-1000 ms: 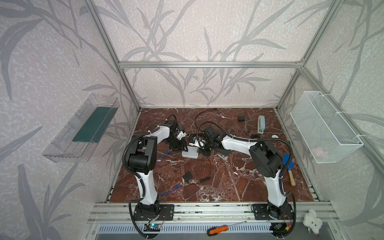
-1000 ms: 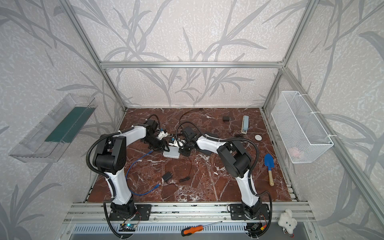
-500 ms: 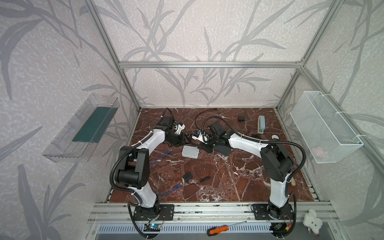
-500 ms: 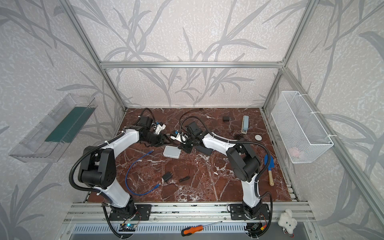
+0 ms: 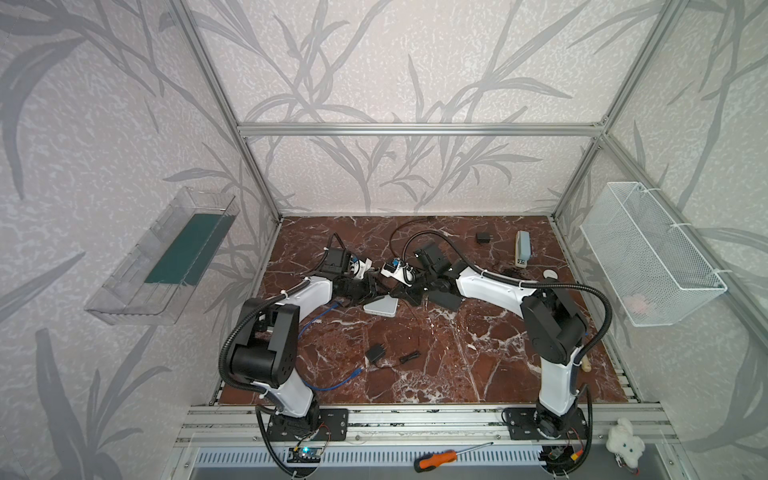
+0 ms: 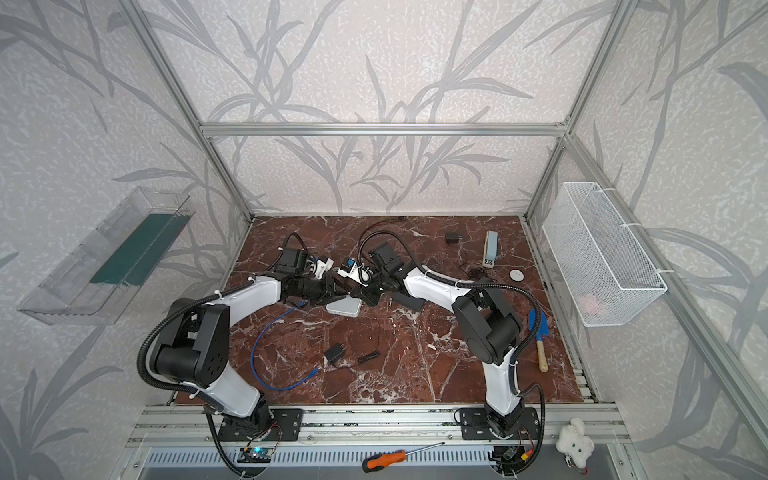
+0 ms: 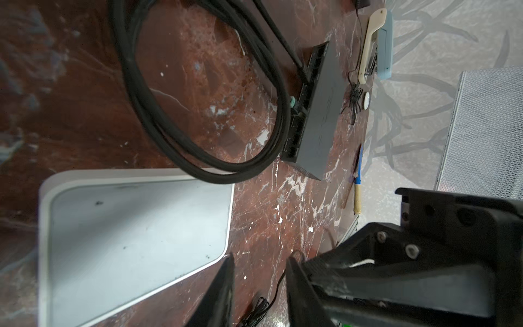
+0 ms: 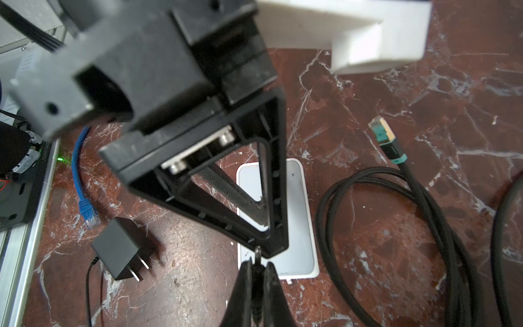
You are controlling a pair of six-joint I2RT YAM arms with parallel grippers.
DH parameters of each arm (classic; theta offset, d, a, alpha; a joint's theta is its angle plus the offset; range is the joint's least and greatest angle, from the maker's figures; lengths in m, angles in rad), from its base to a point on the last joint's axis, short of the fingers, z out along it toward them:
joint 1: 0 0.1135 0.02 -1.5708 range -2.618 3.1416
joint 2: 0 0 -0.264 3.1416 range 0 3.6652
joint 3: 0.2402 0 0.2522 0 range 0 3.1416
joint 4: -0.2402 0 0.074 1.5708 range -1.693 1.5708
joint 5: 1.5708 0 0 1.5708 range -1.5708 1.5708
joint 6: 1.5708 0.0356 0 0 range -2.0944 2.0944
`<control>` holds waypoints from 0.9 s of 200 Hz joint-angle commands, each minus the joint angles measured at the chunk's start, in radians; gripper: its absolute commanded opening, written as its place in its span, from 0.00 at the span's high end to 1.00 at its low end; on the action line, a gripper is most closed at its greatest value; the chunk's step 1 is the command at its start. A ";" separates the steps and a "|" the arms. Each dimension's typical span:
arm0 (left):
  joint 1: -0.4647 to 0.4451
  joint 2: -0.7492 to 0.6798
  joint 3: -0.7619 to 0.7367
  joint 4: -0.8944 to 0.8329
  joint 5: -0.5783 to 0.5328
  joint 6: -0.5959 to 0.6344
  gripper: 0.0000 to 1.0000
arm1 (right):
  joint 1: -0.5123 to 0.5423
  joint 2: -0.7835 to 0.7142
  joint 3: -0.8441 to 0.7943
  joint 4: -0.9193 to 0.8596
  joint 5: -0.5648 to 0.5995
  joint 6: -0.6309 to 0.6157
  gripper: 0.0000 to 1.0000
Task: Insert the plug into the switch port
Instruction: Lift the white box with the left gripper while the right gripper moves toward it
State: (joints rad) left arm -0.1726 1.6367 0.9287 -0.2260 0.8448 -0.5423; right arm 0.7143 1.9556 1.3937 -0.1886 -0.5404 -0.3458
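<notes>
Right gripper (image 8: 258, 264) pinches the plug (image 8: 257, 252) — tiny black barrel, metal tip — over the flat glossy white rounded switch box (image 8: 300, 220) on veined marble table (image 8: 396, 85); left gripper (image 7: 259, 258) jaws narrowly apart.

You have the plug (image 8: 257, 254), a tiny black tip, pinched between the closed fingers of the right end effector (image 8: 257, 264), right at one short end of the white switch box (image 8: 297, 226). The box lies flat on the bench (image 5: 457, 353); you can't make out its port. The black adapter block (image 8: 121, 249) lies near it.
</notes>
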 commanded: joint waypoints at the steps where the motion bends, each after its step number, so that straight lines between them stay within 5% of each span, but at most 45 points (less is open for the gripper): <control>1: 0.010 -0.045 -0.020 0.045 0.025 -0.043 0.68 | 0.003 -0.021 -0.016 0.011 0.000 0.014 0.92; 180: 0.010 -0.070 -0.048 0.100 0.112 -0.096 0.83 | 0.010 0.022 -0.015 0.161 0.022 0.157 0.92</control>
State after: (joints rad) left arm -0.1612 1.5944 0.8814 -0.1184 0.9260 -0.6323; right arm 0.7208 1.9610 1.3823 -0.1135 -0.5251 -0.2367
